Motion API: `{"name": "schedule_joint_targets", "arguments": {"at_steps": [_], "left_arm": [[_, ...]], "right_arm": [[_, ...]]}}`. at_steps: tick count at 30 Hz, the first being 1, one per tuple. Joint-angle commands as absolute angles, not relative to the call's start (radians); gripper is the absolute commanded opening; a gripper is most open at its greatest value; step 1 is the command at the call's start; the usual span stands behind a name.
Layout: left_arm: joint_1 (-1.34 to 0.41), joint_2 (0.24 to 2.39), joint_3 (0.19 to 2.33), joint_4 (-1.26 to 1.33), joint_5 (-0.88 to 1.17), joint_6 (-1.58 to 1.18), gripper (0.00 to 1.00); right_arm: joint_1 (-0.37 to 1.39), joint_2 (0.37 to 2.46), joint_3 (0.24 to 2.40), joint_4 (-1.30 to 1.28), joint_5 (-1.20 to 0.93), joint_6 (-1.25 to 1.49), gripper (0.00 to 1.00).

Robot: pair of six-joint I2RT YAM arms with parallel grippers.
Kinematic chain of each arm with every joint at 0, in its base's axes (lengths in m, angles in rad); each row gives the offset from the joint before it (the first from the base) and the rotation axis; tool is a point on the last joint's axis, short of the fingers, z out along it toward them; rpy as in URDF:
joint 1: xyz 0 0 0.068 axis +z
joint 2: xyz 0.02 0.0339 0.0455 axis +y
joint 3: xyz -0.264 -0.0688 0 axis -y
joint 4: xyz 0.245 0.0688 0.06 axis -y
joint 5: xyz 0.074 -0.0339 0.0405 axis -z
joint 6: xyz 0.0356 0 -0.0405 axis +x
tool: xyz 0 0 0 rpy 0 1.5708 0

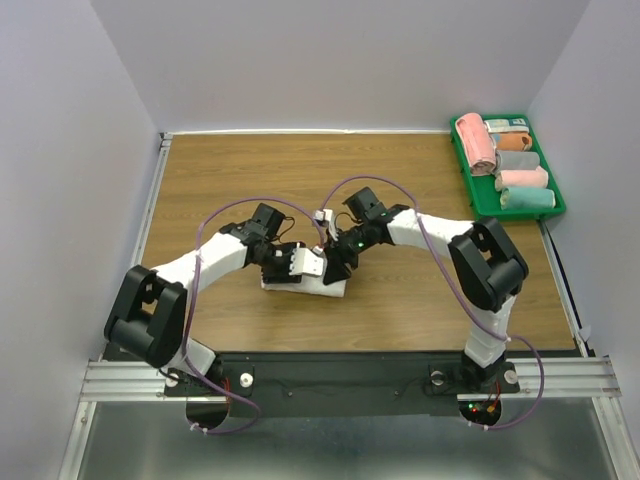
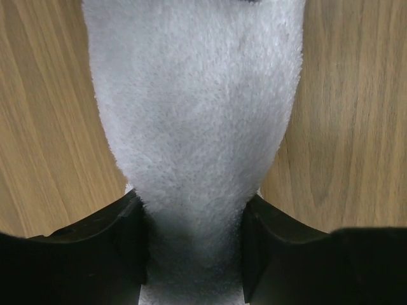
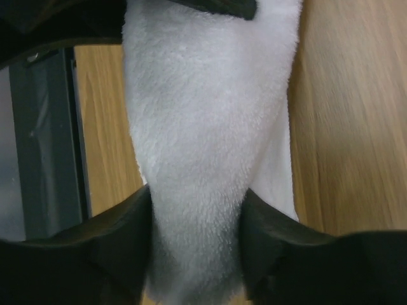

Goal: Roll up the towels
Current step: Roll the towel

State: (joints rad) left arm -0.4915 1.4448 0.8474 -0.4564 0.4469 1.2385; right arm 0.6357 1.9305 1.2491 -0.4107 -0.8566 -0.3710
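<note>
Nothing legible in any view: no text, brand, number or sign. Only candidate is a pale rolled towel [image 1: 507, 125] with darker markings in the green tray [image 1: 484, 205], well beyond and off to the right of the right gripper [image 1: 333, 268]. It's too small to tell whether that's print or just a pattern.
</note>
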Motion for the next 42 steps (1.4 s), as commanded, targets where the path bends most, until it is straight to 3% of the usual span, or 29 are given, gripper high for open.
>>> {"name": "schedule_joint_targets", "arguments": {"at_steps": [1, 2, 3, 10, 13, 16, 20, 23, 33, 42], "left_arm": [[-0.486, 1.555, 0.857, -0.666, 0.443, 1.232, 0.37], [-0.483, 1.59, 0.888, -0.71, 0.452, 1.236, 0.35], [-0.482, 1.607, 0.903, -0.731, 0.471, 1.238, 0.33], [-0.471, 1.729, 1.002, -0.851, 0.514, 1.247, 0.33], [-0.465, 1.784, 1.054, -0.896, 0.543, 1.247, 0.33], [-0.459, 1.836, 1.107, -0.945, 0.589, 1.252, 0.33], [-0.442, 1.911, 1.166, -1.009, 0.614, 1.267, 0.33], [-0.43, 1.936, 1.19, -1.032, 0.615, 1.275, 0.33], [-0.4, 2.025, 1.25, -1.115, 0.632, 1.307, 0.33], [-0.387, 2.06, 1.261, -1.117, 0.634, 1.305, 0.33]], "right_arm": [[0.592, 1.775, 1.181, -0.603, -0.651, -0.403, 0.64], [0.591, 1.732, 1.171, -0.58, -0.622, -0.397, 0.66], [0.591, 1.692, 1.16, -0.562, -0.561, -0.394, 0.79], [0.591, 1.35, 1.042, -0.499, -0.387, -0.449, 0.94], [0.595, 1.253, 1.026, -0.499, -0.356, -0.491, 0.94], [0.642, 1.224, 1.035, -0.502, -0.328, -0.511, 0.8], [0.733, 1.221, 1.019, -0.5, -0.25, -0.54, 0.76], [0.804, 1.236, 0.999, -0.492, -0.18, -0.574, 0.77], [0.979, 1.345, 0.994, -0.322, -0.006, -0.591, 0.95], [1.063, 1.517, 1.054, -0.235, 0.083, -0.549, 0.99]]}}
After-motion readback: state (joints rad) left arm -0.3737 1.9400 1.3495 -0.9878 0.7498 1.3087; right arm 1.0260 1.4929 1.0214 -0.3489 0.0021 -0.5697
